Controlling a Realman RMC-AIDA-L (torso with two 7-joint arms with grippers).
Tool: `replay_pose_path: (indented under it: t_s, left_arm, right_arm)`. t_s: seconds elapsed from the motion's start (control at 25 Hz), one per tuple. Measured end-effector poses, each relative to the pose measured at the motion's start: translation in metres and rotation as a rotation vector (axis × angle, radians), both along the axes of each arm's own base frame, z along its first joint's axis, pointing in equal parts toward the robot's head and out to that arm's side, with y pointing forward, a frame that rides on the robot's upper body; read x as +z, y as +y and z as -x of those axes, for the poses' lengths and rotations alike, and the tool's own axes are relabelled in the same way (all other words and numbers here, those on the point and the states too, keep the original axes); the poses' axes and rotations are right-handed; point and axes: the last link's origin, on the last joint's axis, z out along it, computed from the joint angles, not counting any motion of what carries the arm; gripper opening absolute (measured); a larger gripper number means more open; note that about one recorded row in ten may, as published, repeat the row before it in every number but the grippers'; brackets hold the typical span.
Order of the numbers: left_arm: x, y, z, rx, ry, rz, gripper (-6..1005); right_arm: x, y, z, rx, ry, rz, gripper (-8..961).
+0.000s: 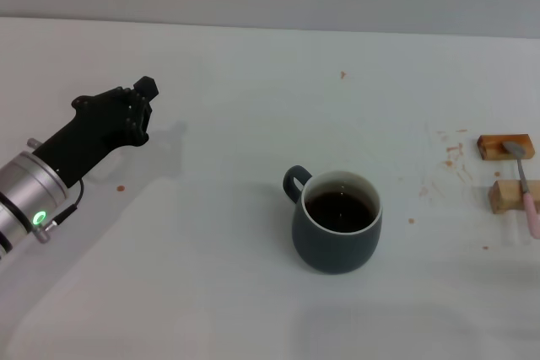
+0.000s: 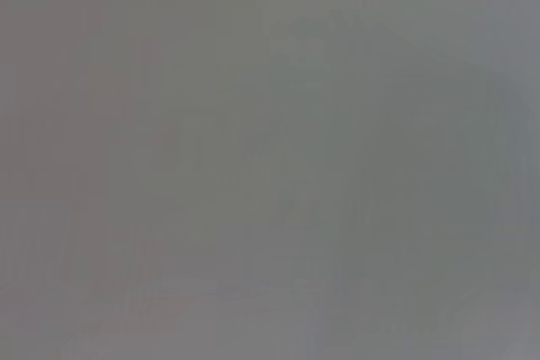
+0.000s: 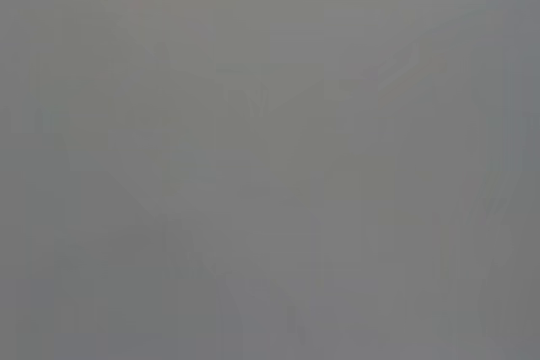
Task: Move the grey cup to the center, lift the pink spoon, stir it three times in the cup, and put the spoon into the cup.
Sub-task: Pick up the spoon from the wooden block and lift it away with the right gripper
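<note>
So the left gripper point(image 1: 143, 94) hovers far left over the white table point(image 1: 211, 208), well apart from everything; its jaws are shut. Grey cup point(image 1: 336, 221) sits mid-table, upright, handle pointing left, full of dark liquid. Pink spoon point(image 1: 525, 187) lies across two wooden blocks point(image 1: 506, 170) at far right, bowl away, pink handle nearer.

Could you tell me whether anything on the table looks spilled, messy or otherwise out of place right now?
Yes: small brown specks and smears stain the white table between the grey cup and the two wooden blocks, like splashed coffee. The pink spoon lies across those blocks at the right edge. The left gripper hangs apart at the left.
</note>
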Motion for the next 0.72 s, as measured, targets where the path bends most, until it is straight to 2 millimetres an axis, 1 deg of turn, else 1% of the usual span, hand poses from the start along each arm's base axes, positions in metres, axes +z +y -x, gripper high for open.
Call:
replay_pose_path:
  t_s: [0.2,0.36,0.56,0.72]
  left_arm:
    - [0.001,0.005,-0.002,-0.010,0.014,0.004,32]
    - [0.000,0.006,-0.003,-0.010,0.019,0.009,33]
    - [-0.002,0.004,-0.002,-0.001,0.008,0.014,34]
    - [-0.003,0.001,0.000,0.007,0.000,0.016,34]
  right_arm:
    - [-0.012,-0.008,0.004,-0.010,0.028,0.043,38]
    - [-0.023,-0.008,0.004,-0.032,0.051,0.093,43]
    - [-0.034,-0.004,0.004,-0.059,0.059,0.149,274]
    - [-0.037,-0.005,0.005,-0.053,0.065,0.177,362]
